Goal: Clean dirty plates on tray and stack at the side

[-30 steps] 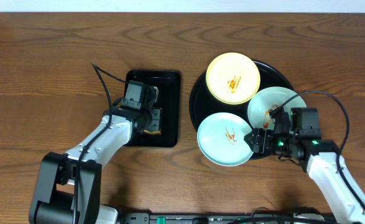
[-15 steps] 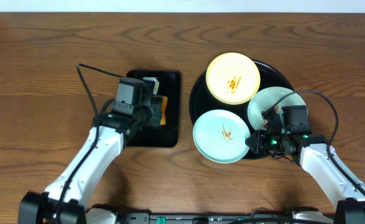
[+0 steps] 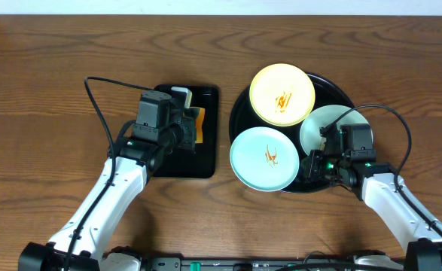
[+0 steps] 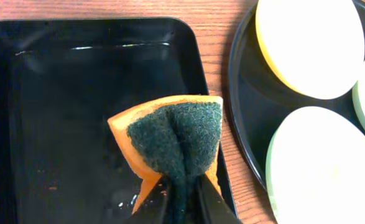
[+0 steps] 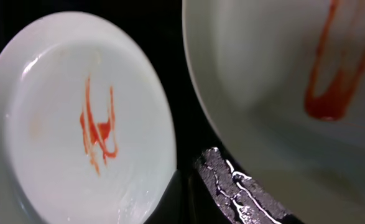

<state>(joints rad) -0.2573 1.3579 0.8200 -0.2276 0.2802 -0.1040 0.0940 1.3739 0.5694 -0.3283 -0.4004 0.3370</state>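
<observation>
Sponge [image 3: 198, 126] in its grip, the left gripper [image 3: 189, 128] hangs over the right half of the rectangular black tray [image 3: 205, 162]. The left arm runs up from the table's front-left corner on a diagonal, its wrist turned so the fingers point toward the round black tray [image 3: 330, 92]. In the left wrist view the two fingers are drawn narrow and pinch the sponge [image 4: 176, 134] from below. The sponge folds into a wedge, dark green scouring face outward and orange foam at the edges.

The right arm comes in from the front-right corner, its white forearm slanting up and left and its wrist bent so the right gripper [image 3: 309, 165] points left, low over the round tray's front-right side. Its fingers are closed together just beside the right edge of the front mint plate [image 3: 264, 158]. That plate sits over the round tray's front-left part and carries a small orange-red smear at its middle [image 5: 76, 124]. Whether it is lifted or resting I cannot tell.

Just behind the right wrist the rear mint plate [image 3: 318, 124] lies in the tray, a thicker red smear on it [image 5: 275, 74]. The yellow plate [image 3: 282, 94] occupies the tray's far-left part, smeared at the centre, with its near edge just beside the front mint plate.
</observation>
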